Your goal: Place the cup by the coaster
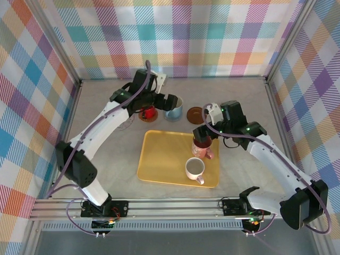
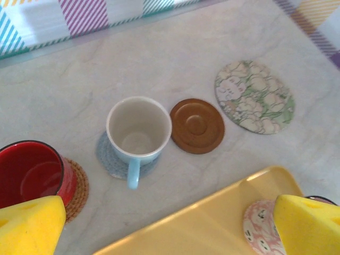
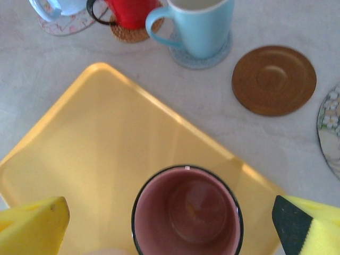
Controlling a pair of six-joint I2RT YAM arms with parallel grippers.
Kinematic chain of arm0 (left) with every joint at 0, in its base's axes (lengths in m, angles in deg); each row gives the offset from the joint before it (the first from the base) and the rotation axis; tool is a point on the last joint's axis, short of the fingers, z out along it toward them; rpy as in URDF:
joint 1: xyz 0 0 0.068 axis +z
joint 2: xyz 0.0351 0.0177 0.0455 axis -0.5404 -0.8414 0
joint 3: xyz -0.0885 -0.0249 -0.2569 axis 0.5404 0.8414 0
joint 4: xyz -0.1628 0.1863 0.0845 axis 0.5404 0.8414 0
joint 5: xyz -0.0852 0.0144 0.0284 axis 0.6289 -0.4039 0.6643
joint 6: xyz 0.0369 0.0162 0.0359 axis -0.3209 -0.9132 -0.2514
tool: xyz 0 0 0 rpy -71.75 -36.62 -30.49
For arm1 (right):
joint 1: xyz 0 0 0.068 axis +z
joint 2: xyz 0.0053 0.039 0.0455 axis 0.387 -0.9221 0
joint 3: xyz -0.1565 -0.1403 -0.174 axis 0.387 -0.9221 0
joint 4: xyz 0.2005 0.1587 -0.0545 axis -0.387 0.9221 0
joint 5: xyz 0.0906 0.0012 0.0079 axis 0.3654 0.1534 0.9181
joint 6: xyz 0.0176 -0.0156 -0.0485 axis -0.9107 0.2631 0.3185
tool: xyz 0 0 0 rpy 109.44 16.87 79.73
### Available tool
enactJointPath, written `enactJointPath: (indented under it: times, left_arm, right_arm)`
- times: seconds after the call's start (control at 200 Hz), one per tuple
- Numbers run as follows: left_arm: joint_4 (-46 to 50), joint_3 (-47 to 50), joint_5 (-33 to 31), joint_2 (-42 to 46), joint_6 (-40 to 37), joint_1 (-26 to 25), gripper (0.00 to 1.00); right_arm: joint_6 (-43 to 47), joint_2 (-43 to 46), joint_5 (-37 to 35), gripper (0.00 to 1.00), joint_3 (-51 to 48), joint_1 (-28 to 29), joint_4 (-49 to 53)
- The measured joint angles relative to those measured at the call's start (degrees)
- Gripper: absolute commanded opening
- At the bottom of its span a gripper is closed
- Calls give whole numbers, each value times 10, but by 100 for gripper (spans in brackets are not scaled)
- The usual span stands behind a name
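Overhead looks down; 2 wrist views share brown coaster (image 2: 197, 126).

Cups: five. Red cup (image 2: 29, 172), blue cup (image 2: 138, 130), pale cup (image 3: 56, 5), dark-pink cup (image 3: 186, 212), white cup (image 1: 195, 169).
Coasters: five. Woven coaster (image 2: 79, 186), blue coaster (image 2: 109, 159), brown wooden coaster (image 2: 197, 126), green floral coaster (image 2: 254, 96), pink floral coaster (image 3: 64, 24).
Trays: one yellow tray (image 1: 159, 154).
Arms: two. Left arm (image 1: 106, 125), right arm (image 1: 271, 154).

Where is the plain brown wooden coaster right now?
In the left wrist view, the brown coaster lies bare on the table beyond the yellow tray, just right of the light blue cup and left of the flowered coaster.
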Motion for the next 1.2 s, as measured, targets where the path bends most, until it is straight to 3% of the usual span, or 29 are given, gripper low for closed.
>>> enactJointPath:
  times: [0.305,0.53,0.925,1.2]
  left_arm:
    - [-87,206,42,161,-14,0,100]
    - [-113,304,81,255,-32,0,100]
    - [-108,392,141,308,-45,0,100]
    - [-94,416,150,315,-49,0,100]
  right_arm:
    - [-27,24,7,100,1,-27,101]
    - [-55,27,15,95,0,-30,151]
    - [-113,29,34,79,-24,-30,170]
    - [-149,16,37,76,-55,-30,177]
